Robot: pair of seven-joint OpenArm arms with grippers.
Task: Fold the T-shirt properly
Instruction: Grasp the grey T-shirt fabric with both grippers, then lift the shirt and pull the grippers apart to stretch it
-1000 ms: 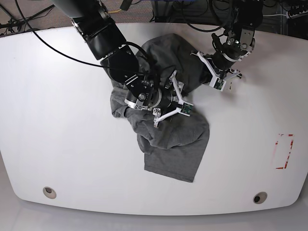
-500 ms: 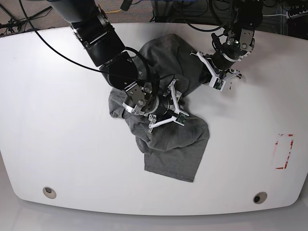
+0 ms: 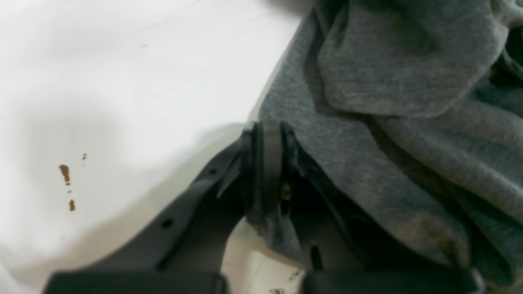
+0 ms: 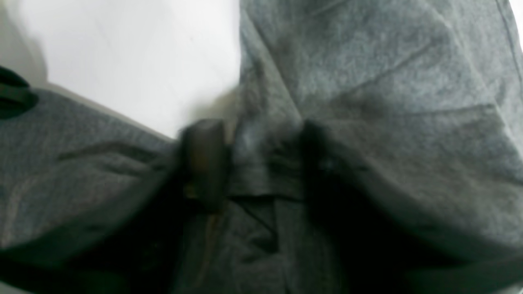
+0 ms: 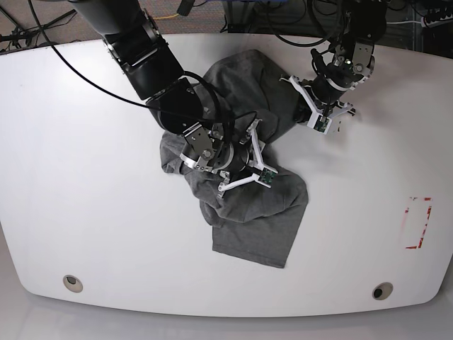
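The heather-grey T-shirt lies crumpled in the middle of the white table. My left gripper is at the shirt's upper right edge. In the left wrist view it is shut on a thin edge of the T-shirt, and a flap hangs below the pads. My right gripper sits on the bunched middle of the shirt. In the blurred right wrist view its fingers stand apart with a fold of the T-shirt between them.
Red tape marks lie on the table at the right. Two round holes sit near the front edge. Small brown spots mark the table beside my left gripper. Cables run along the back edge.
My right gripper has shifted a little left and down over the bunched cloth and turned slightly. The left arm has hardly moved. The shirt's outline is about the same.
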